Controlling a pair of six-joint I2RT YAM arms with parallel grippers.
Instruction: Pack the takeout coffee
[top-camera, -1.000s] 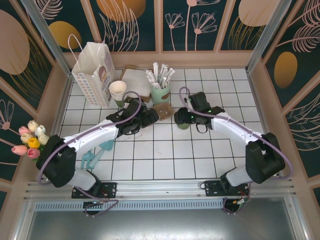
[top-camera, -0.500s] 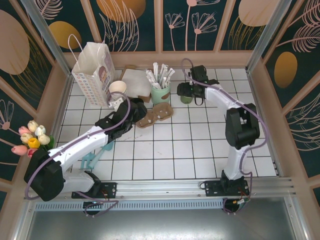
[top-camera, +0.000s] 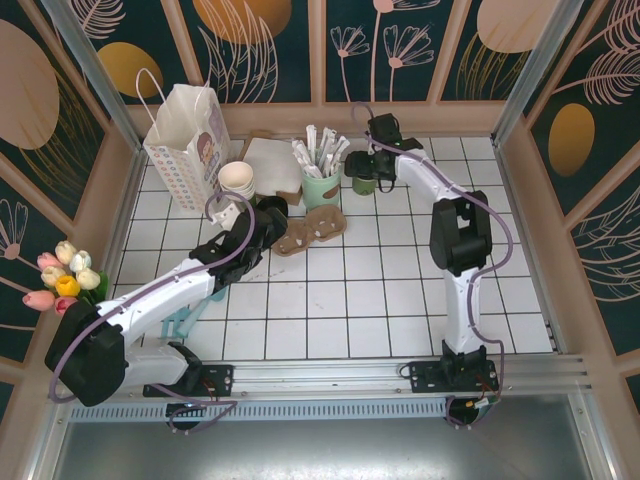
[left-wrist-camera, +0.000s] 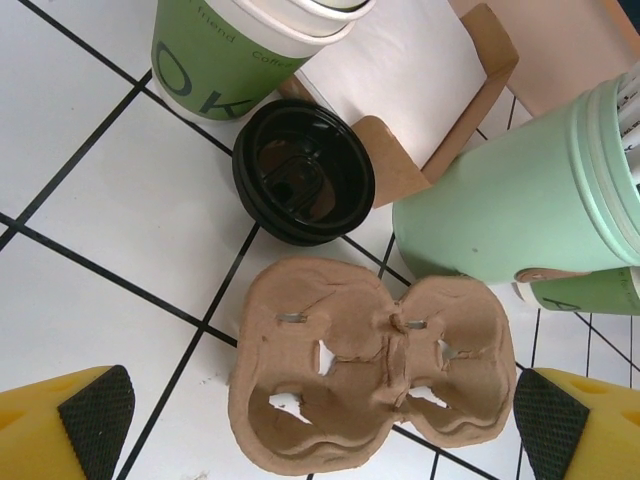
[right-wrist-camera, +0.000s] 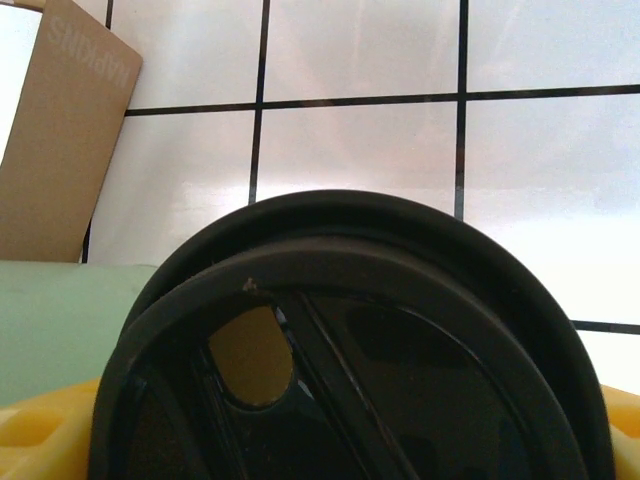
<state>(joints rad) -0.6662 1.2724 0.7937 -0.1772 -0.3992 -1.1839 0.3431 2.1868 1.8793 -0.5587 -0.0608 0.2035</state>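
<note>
The takeout coffee (top-camera: 364, 187), a dark green cup under a black lid (right-wrist-camera: 400, 330), is at the back of the table, just right of the pale green cup of sticks (top-camera: 320, 186). My right gripper (top-camera: 363, 176) is shut on it. Yellow fingers (right-wrist-camera: 45, 430) show on both sides of the lid in the right wrist view. My left gripper (top-camera: 283, 222) is open over the brown cardboard cup carrier (left-wrist-camera: 370, 365), its black pads (left-wrist-camera: 95, 415) standing wide on either side. Both carrier wells are empty.
A loose black lid (left-wrist-camera: 303, 172) lies beside a stack of lidless green cups (top-camera: 237, 180). A white paper bag (top-camera: 185, 145) stands at the back left, with napkins in a brown holder (top-camera: 275, 165) near it. Tulips (top-camera: 60, 280) and a teal tool (top-camera: 195, 305) lie at the left.
My right arm has carried the coffee from mid-table to the back, beside the cup of sticks. My left gripper has drawn back to the left of the carrier.
</note>
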